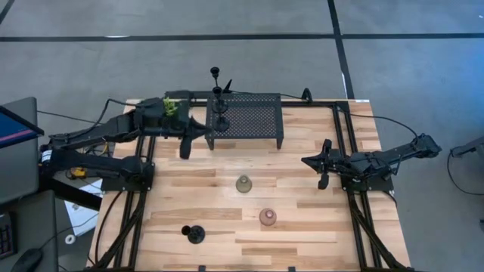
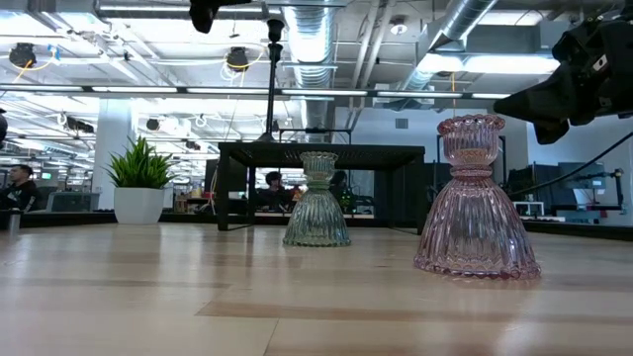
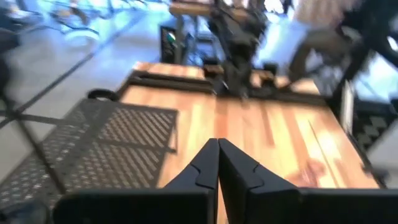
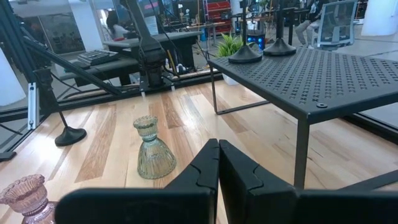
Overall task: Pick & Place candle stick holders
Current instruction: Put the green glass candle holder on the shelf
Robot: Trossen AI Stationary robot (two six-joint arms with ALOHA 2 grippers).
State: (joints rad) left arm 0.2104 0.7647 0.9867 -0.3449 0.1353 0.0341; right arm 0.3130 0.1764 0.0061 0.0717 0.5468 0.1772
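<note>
Two slim black candle stick holders [image 1: 220, 113] stand by their round bases [image 4: 245, 55] on the left end of the black perforated stand [image 1: 249, 121]. A third black one [image 1: 193, 233] stands on the table near the front. A greenish bell-shaped holder [image 1: 243, 183] and a pinkish one [image 1: 268, 217] stand mid-table. My left gripper [image 3: 217, 144] hovers shut beside the stand's left end, pointing toward the table's right, with nothing in it. My right gripper [image 4: 218, 144] is shut and empty at the right, pointing toward the greenish holder [image 4: 152, 152].
A small green potted plant [image 1: 172, 106] sits at the far left, beside the stand. Black frame rails run along the table's left and right sides [image 1: 344, 136]. Bare wood lies between the stand and the two bell-shaped holders.
</note>
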